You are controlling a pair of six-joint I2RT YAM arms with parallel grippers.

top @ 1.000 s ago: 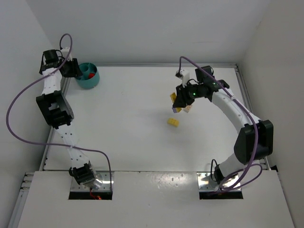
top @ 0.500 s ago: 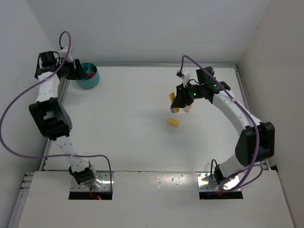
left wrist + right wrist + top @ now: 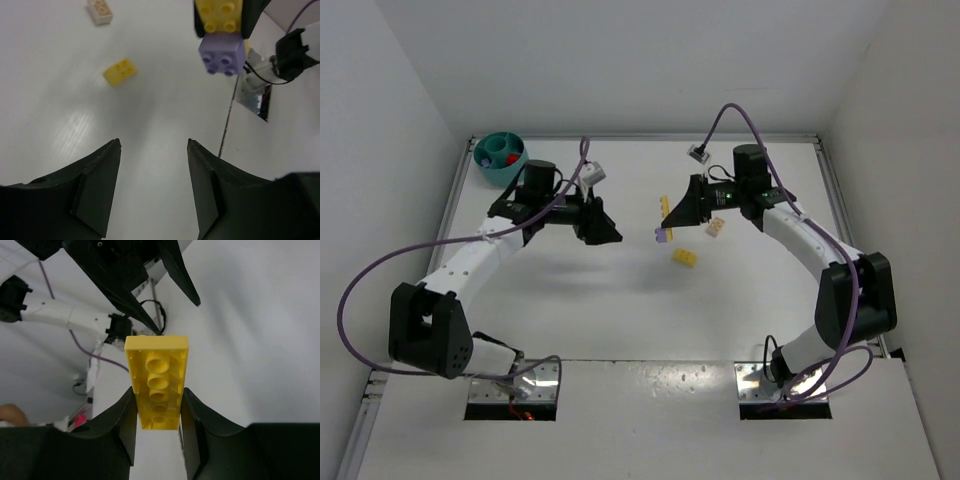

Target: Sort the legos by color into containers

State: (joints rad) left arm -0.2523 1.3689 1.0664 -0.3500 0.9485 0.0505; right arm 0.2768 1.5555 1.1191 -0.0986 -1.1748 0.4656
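My right gripper (image 3: 674, 213) is shut on a long yellow lego (image 3: 665, 207) held above the table; the right wrist view shows its hollow underside (image 3: 157, 382) between the fingers. A purple lego (image 3: 663, 235) is stuck on its lower end and shows in the left wrist view (image 3: 223, 52). My left gripper (image 3: 611, 233) is open and empty and points at that stack from the left, apart from it (image 3: 154, 145). A small yellow lego (image 3: 685, 257) lies on the table below the stack. The teal bowl (image 3: 496, 172) stands at the far left corner with a red piece (image 3: 511, 158) inside.
A cream brick (image 3: 716, 227) lies on the table under my right arm and also shows in the left wrist view (image 3: 100, 10). White walls close in the table at the back and both sides. Purple cables loop from both arms.
My left arm has swung from the bowl at the far left to the table's middle, now facing the right gripper. My right gripper has shifted left with the yellow and purple stack.
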